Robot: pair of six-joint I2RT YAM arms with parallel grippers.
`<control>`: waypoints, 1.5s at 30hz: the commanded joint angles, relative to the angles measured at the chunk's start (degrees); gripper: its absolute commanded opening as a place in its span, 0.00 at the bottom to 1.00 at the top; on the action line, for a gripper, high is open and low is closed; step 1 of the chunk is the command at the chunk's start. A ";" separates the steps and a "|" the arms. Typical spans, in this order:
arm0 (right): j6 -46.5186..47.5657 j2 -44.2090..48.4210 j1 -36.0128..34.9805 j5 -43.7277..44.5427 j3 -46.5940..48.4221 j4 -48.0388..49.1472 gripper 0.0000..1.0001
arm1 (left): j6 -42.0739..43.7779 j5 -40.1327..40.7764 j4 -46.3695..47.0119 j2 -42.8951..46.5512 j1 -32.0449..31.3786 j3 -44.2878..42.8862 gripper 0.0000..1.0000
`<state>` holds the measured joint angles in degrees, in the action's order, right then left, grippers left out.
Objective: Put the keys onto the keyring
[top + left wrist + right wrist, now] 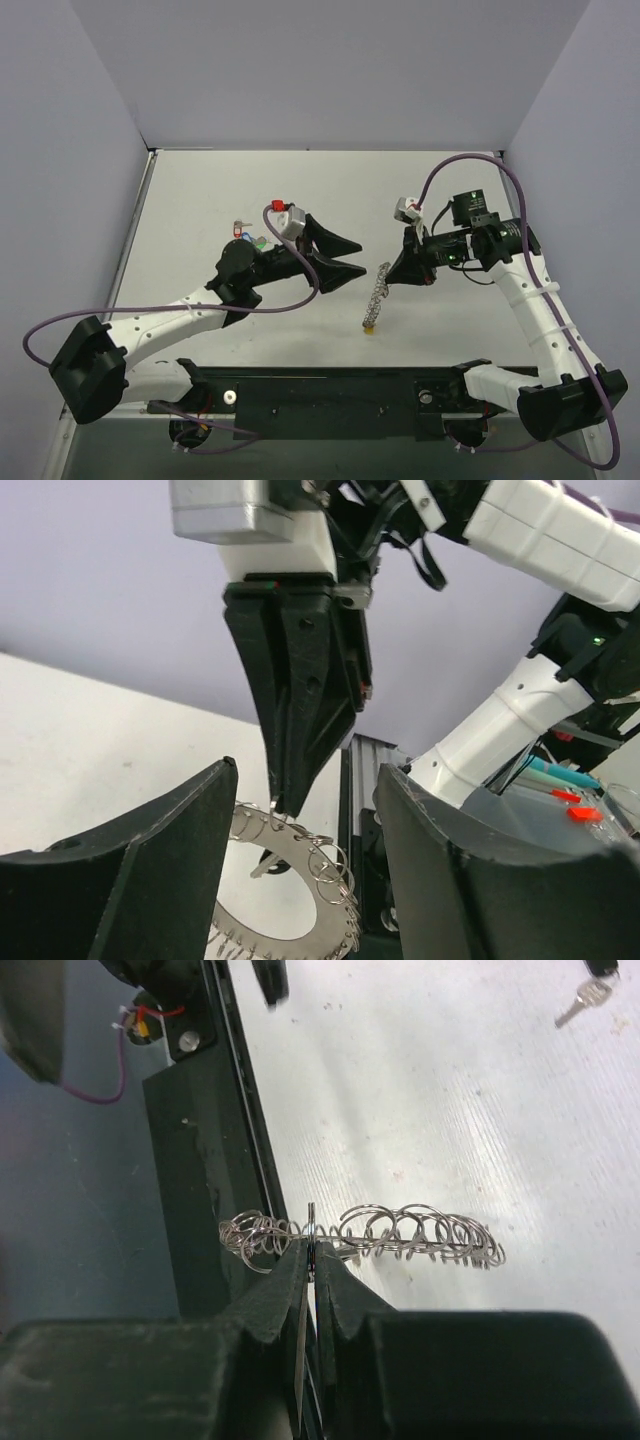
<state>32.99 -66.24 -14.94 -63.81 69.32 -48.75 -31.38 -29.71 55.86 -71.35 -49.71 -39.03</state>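
My right gripper [392, 273] is shut on one small ring of the keyring [378, 290], a wire loop fringed with silver rings that hangs tilted toward the table. A yellow tag [371, 327] sits at its lower end. In the right wrist view the keyring [420, 1232] shows edge-on above the shut gripper [312, 1260]. My left gripper [347, 259] stands open just left of the loop, nothing between its fingers. Its wrist view shows the keyring [335, 920] between the open jaws and a black-tagged key [266, 865] seen through the loop. More keys [250, 239] lie behind the left arm.
A black rail [330, 385] runs along the table's near edge between the arm bases. Grey walls close in the table on the left, back and right. A loose key [583, 998] lies on the white tabletop beyond the keyring.
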 commanded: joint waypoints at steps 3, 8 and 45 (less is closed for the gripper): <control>10.06 1.03 0.61 7.72 5.64 -12.92 0.00 | 12.37 -3.85 -32.81 2.28 1.37 -12.21 0.69; 17.10 -0.65 0.88 9.14 8.55 -20.33 0.00 | 19.33 -10.09 -36.88 -2.64 1.20 -17.39 0.61; 21.32 -0.47 2.90 5.72 8.02 -23.85 0.00 | 23.55 -14.67 -20.61 -17.33 -7.15 -22.50 0.33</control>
<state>53.47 -66.43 -12.67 -54.76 76.38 -70.57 -8.19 -43.33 31.68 -88.16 -56.10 -58.43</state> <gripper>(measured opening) 0.008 0.345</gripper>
